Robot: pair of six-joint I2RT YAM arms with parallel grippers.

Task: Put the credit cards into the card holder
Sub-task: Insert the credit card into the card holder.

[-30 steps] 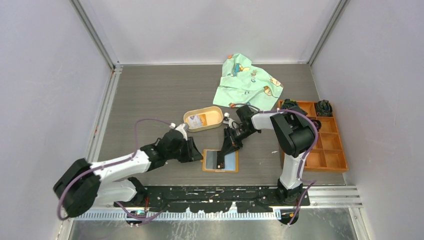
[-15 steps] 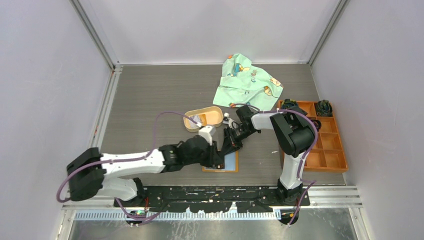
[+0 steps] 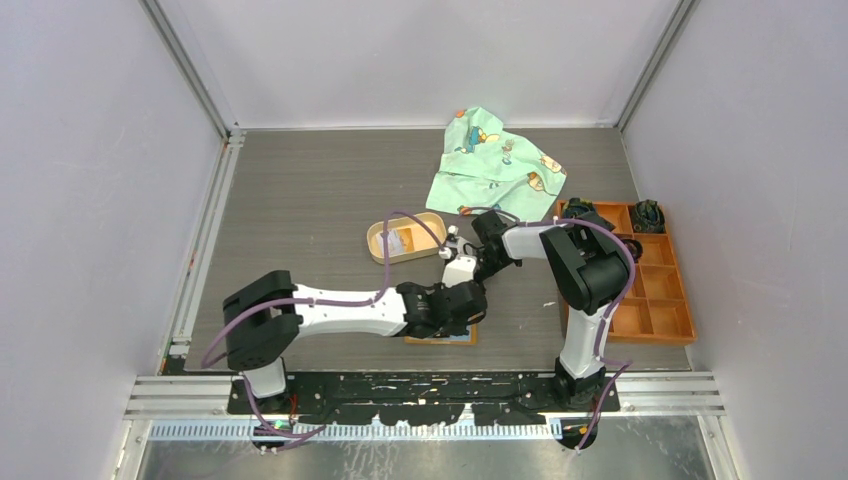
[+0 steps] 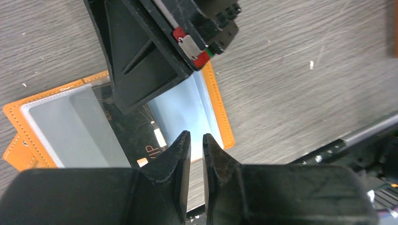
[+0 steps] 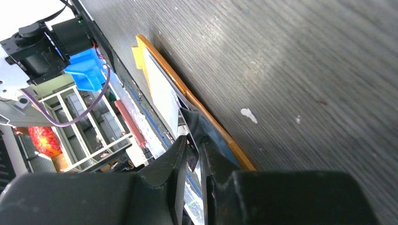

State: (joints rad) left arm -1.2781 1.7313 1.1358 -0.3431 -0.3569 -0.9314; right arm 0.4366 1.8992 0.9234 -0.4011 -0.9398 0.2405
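The orange card holder (image 3: 445, 338) lies open on the table, mostly covered by my left arm. In the left wrist view its clear pocket and light blue lining (image 4: 183, 105) show, with a dark card (image 4: 133, 136) lying slantwise across them. My left gripper (image 4: 196, 138) hovers over the holder's near right corner, jaws a narrow gap apart with nothing between. My right gripper (image 5: 195, 143) stands tips-down at the holder's far edge (image 5: 162, 63), pinched on the dark card's end (image 5: 202, 124). A whitish card (image 3: 393, 241) lies in the oval tray.
The oval tan tray (image 3: 428, 226) sits just behind the holder. A green patterned cloth (image 3: 495, 165) lies at the back. An orange compartment box (image 3: 655, 290) stands at the right. The black mounting rail (image 3: 450, 385) runs along the near edge.
My left arm has swung right from beside the holder to over it, its jaws narrowing. The right gripper has stayed on the card at the holder's far edge.
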